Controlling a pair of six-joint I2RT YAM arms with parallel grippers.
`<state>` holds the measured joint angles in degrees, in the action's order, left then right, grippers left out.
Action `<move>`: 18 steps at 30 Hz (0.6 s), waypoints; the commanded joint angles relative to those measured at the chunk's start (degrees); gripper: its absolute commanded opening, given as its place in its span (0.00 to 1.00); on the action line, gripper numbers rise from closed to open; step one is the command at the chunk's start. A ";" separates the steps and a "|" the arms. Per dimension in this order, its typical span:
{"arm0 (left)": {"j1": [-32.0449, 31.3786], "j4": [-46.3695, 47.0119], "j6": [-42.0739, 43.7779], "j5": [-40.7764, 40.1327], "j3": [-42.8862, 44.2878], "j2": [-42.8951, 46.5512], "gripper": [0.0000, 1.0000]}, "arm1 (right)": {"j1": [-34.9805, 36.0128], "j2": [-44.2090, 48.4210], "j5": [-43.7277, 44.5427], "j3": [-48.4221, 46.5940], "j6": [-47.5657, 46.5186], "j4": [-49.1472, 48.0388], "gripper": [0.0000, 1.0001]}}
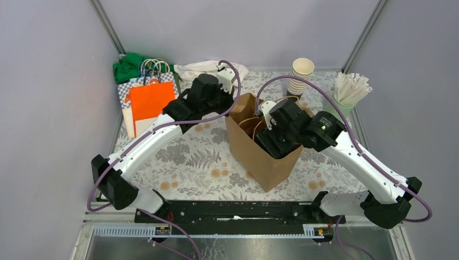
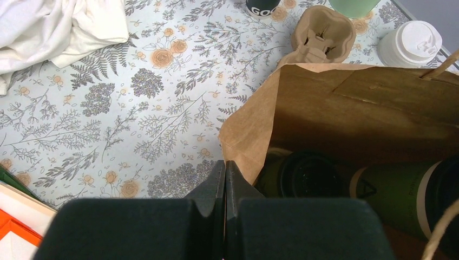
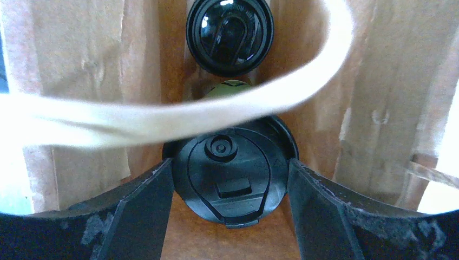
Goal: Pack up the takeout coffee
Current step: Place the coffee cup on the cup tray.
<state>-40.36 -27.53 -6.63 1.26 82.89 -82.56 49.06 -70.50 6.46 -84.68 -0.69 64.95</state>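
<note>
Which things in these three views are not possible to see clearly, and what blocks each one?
- Top view: inside of the paper bag, covered by the right gripper.
- Left wrist view: dark cup at the top edge, cut off; its print is incomplete.
- Right wrist view: body of the rear cup, hidden by its own lid and the blurred bag handle.

Soft, even light; faint shadows. Ahead of the right end effector (image 3: 230,173), bag handle (image 3: 162,122) blurred, overexposed; lid (image 3: 229,33) glints.

White "GO", cut off, on dark cup (image 2: 262,5), raised lettering on black lid (image 3: 229,33) unreadable
</note>
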 commanded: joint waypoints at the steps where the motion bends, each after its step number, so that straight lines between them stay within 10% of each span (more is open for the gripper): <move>1: -0.58 -2.09 1.43 -1.08 0.28 1.05 0.00 | -0.30 -1.33 0.27 -1.26 0.19 4.79 0.34; 18: -1.21 -2.85 1.98 -2.14 0.98 -0.14 0.00 | -0.42 -3.50 -0.64 9.46 -2.11 -2.71 0.32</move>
<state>-41.30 -27.57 -5.56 -0.12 82.89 -82.56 49.01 -74.26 6.44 -77.69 -1.72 65.30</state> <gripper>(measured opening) 0.007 0.768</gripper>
